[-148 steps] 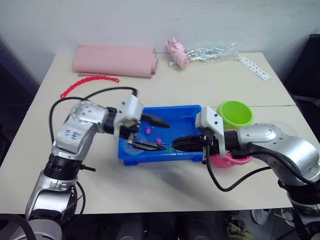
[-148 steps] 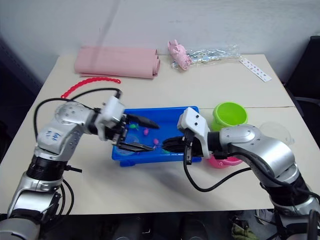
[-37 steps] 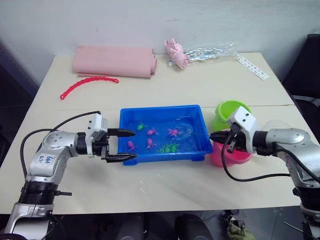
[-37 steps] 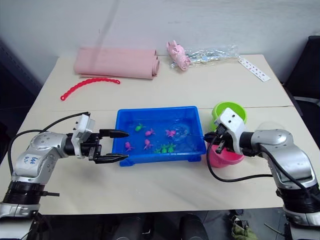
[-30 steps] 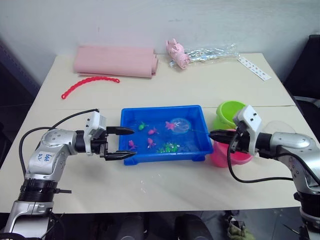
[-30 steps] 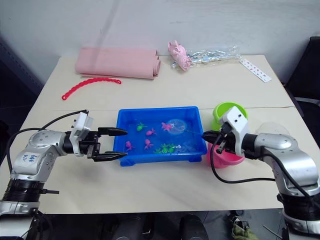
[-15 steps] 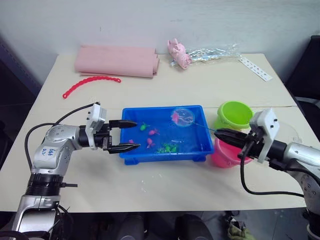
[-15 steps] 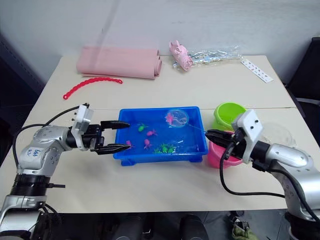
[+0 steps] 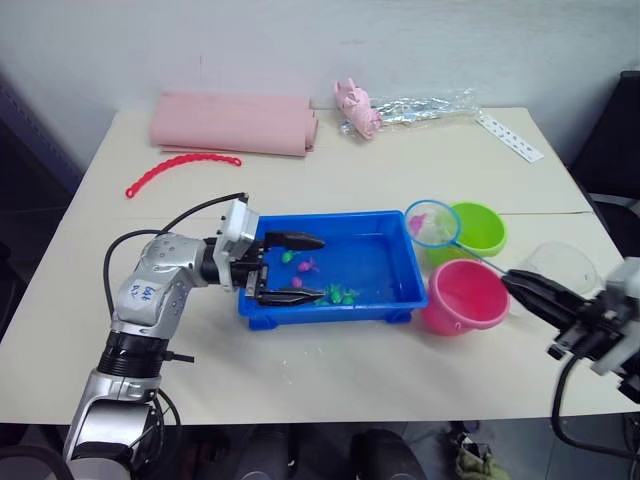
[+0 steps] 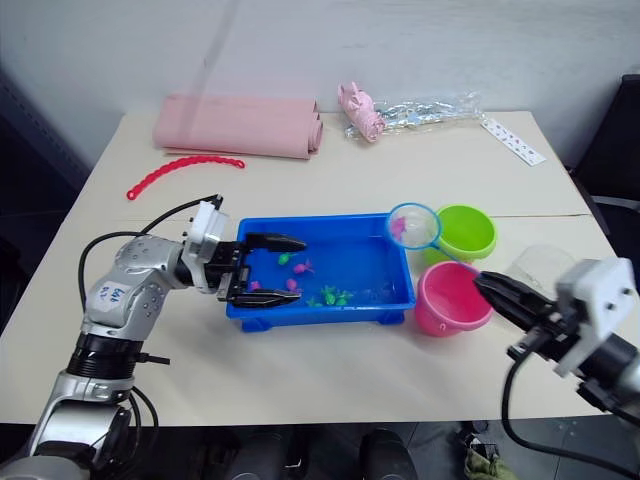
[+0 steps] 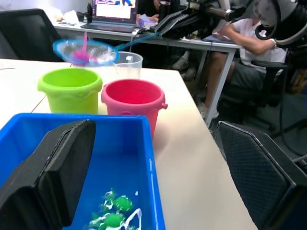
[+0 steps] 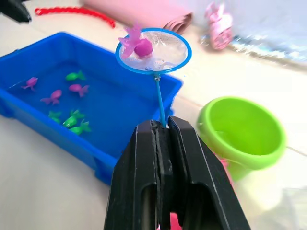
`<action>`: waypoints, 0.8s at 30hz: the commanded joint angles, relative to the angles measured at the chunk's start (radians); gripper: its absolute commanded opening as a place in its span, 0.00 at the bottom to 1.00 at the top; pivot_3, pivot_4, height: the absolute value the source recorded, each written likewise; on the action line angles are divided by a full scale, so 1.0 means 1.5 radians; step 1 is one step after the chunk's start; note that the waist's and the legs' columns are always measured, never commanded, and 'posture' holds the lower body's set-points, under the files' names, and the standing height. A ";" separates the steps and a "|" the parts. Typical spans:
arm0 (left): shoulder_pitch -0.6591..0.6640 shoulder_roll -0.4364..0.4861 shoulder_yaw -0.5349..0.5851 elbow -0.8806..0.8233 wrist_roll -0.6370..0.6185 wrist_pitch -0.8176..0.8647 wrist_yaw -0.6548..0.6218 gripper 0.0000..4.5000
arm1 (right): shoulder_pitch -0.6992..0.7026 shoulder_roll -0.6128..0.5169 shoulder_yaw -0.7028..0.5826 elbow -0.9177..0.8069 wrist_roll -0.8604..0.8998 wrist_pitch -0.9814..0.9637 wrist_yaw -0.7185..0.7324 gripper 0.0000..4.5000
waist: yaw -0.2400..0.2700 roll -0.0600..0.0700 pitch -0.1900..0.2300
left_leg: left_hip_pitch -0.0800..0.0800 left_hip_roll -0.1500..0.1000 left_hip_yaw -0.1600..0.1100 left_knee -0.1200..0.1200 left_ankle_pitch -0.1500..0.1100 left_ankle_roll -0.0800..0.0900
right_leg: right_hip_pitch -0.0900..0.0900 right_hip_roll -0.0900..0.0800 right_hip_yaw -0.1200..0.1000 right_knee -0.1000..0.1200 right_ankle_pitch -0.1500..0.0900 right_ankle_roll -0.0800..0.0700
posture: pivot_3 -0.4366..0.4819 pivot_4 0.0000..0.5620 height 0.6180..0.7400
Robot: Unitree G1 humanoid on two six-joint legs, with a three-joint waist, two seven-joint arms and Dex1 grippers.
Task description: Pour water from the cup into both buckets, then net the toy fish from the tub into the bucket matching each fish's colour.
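The blue tub (image 9: 395, 290) holds water and several pink fish (image 9: 303, 265) and green fish (image 9: 340, 295). My left gripper (image 9: 322, 267) is open, its fingers reaching over the tub's left end. My right gripper (image 9: 512, 283) is shut on the thin handle of the net (image 9: 432, 222). The hoop hangs above the tub's right rim, next to the green bucket (image 9: 478, 228), and carries one pink fish (image 12: 134, 45). The pink bucket (image 9: 463, 295) stands in front of the green one. The clear cup (image 9: 560, 265) is at the far right.
A folded pink cloth (image 9: 232, 120), a red chain (image 9: 180, 170), a pink toy with a clear bag (image 9: 355, 105) and a white strip (image 9: 510, 135) lie along the back of the table. A person (image 11: 249, 33) sits at a desk beyond the table's right end.
The net with the pink fish moved right, from over the tub to its right rim by the green bucket, as my right arm drew back. My left gripper advanced over the tub's left end.
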 commanded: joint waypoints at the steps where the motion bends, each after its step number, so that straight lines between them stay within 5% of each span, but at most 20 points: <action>1: -0.007 -0.024 -0.004 -0.014 -0.005 -0.011 0.017 0.99 | 0.073 0.016 -0.069 -0.027 -0.003 -0.054 0.018 0.00 | 0.003 0.000 0.000 | 0.000 0.000 0.000 0.000 0.000 0.000 | 0.000 0.000 0.000 0.000 0.000 0.000 | 0.48 0.27 1.00; 10: 0.008 -0.050 -0.020 0.014 0.016 -0.056 0.008 0.99 | 0.207 0.040 -0.073 0.031 -0.182 -0.286 0.075 0.00 | 0.004 0.001 0.000 | 0.001 0.000 0.001 0.000 0.000 0.000 | 0.000 0.000 0.002 -0.003 0.000 0.000 | 0.48 0.27 1.00; 24: 0.030 -0.068 -0.024 0.047 0.029 -0.106 0.012 0.99 | 0.207 0.072 -0.027 0.205 -0.530 -0.737 -0.033 0.00 | 0.004 0.001 -0.001 | 0.001 0.000 0.001 0.000 0.001 -0.001 | 0.000 0.000 0.002 -0.003 0.000 0.000 | 0.48 0.27 1.00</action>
